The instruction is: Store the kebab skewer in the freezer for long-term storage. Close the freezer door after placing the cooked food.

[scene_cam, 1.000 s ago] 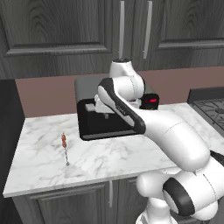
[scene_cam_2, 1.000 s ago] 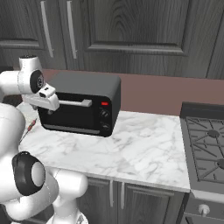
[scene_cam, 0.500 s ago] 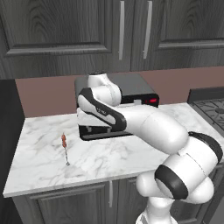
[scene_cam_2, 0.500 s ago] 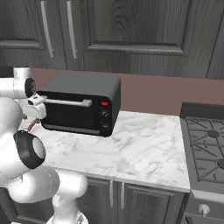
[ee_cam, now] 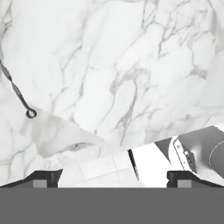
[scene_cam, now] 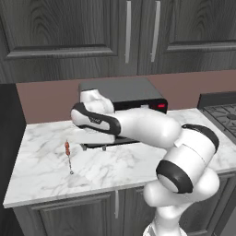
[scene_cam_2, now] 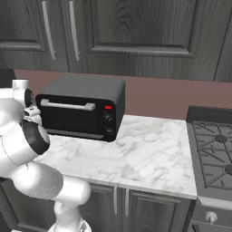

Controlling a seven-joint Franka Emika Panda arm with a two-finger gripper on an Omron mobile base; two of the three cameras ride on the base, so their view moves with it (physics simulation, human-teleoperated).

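One kebab skewer [scene_cam: 68,155] lay on the marble counter [scene_cam: 41,156], at about nine o'clock from the one black toaster oven [scene_cam_2: 81,113], apart from it, meat end toward the wall. The gripper [ee_cam: 113,177] hung spread wide above the marble, grasping nothing; the skewer's ring end sat at its ten o'clock.

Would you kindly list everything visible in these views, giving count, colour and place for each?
kebab skewer: one, thin metal with red-brown chunks at its far end, lying on the counter left of the toaster oven.
toaster oven: one, black, at the back of the counter.
counter: one, white marble.
cupboards: several, dark wood, above and below the counter.
stove: one, dark grey, right of the counter.
arm: one, white with dark joints, stretched toward the skewer.
gripper: one, dark fingertips apart above the marble.
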